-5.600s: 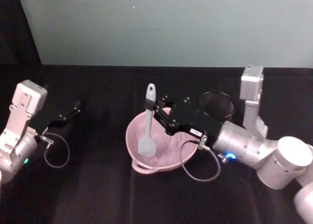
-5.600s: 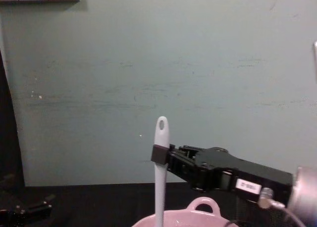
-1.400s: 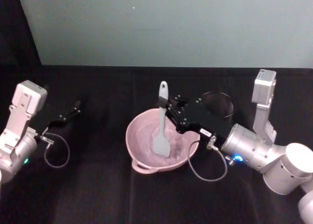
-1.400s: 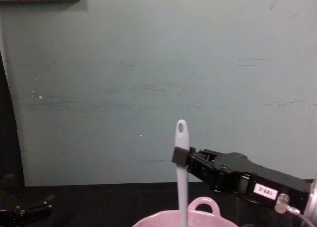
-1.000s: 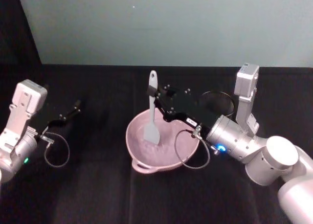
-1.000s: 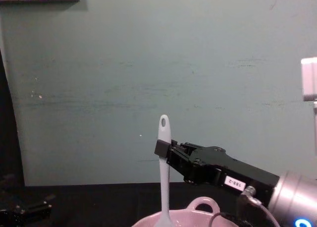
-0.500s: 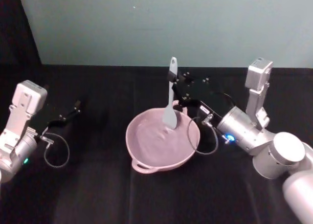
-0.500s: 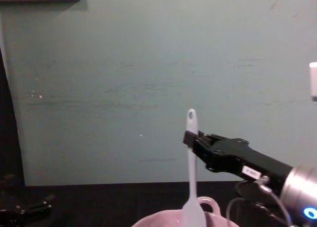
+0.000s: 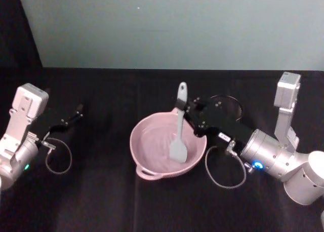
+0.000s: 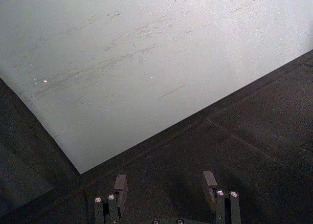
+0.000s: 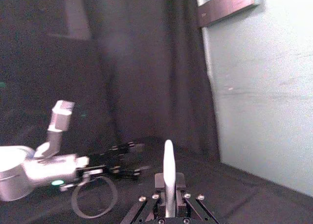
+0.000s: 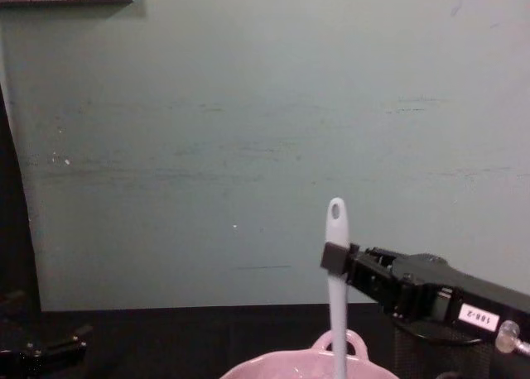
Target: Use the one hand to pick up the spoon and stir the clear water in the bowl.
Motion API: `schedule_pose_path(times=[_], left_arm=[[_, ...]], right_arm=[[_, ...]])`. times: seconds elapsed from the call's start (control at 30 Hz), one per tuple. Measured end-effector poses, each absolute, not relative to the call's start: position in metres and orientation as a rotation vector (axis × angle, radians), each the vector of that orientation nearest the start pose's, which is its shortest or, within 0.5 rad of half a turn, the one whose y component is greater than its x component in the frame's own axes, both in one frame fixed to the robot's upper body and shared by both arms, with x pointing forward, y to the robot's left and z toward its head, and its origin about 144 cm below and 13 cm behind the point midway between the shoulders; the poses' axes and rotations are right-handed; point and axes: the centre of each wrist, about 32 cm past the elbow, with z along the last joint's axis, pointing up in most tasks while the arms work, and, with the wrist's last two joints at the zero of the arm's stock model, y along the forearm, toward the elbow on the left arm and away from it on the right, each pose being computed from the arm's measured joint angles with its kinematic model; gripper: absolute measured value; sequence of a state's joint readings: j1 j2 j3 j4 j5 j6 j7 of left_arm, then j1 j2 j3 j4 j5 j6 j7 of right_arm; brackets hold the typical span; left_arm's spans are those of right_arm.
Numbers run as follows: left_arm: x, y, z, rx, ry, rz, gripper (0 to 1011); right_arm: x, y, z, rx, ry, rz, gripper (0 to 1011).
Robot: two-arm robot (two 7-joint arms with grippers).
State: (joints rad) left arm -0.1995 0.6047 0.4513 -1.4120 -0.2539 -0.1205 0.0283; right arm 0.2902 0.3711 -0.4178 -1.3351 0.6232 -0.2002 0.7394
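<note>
The pale pink bowl [image 9: 152, 156] sits mid-table, its loop handle [image 12: 339, 341] at the far rim. My right gripper [image 9: 184, 109] is shut on the white spoon's handle [image 9: 180, 103]. The spoon stands upright with its flat head [image 9: 177, 151] down inside the bowl, toward its right side. In the chest view the handle [image 12: 334, 271] rises above the rim, the oval hole at its tip, the right gripper [image 12: 334, 259] clamped just below. The right wrist view shows the handle [image 11: 168, 177] held between the fingers. My left gripper [image 9: 76, 114] rests open at the far left.
A black wire-mesh cup [image 9: 230, 106] stands just behind the right gripper, right of the bowl. Black cloth covers the table [image 9: 101, 201]. A pale green wall [image 9: 167, 29] runs along the back. Cable loops hang from both wrists.
The right gripper has come back toward me, carrying the spoon from the bowl's far rim into its right side. The left arm has not moved.
</note>
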Motion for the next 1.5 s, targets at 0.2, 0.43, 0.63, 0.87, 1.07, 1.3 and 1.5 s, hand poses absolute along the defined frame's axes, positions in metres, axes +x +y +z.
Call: schedule_pose_path(times=[0.2, 0.43, 0.63, 0.87, 1.07, 1.3, 1.5], left_arm=[[0.489, 0.310, 1.140, 0.304, -0.285, 1.248, 1011], [0.489, 0.310, 1.140, 0.304, -0.285, 1.248, 1011], [0.489, 0.310, 1.140, 0.304, -0.285, 1.248, 1011], [0.489, 0.310, 1.140, 0.305, -0.285, 1.248, 1011], [0.489, 0.310, 1.140, 0.304, -0.285, 1.248, 1011], [0.489, 0.310, 1.140, 0.304, -0.285, 1.248, 1011], [0.489, 0.310, 1.140, 0.304, -0.285, 1.248, 1011]], right_arm=[[0.516, -0.229, 1.147, 0.204, 0.029, -0.499, 121], [0.524, -0.210, 1.143, 0.237, -0.010, -0.492, 120], [0.543, -0.197, 1.138, 0.243, -0.046, -0.555, 121], [0.562, -0.203, 1.136, 0.216, -0.113, -0.656, 121], [0.560, -0.225, 1.146, 0.177, -0.150, -0.677, 121], [0.540, -0.245, 1.152, 0.137, -0.108, -0.613, 120], [0.520, -0.241, 1.151, 0.155, -0.052, -0.535, 121]])
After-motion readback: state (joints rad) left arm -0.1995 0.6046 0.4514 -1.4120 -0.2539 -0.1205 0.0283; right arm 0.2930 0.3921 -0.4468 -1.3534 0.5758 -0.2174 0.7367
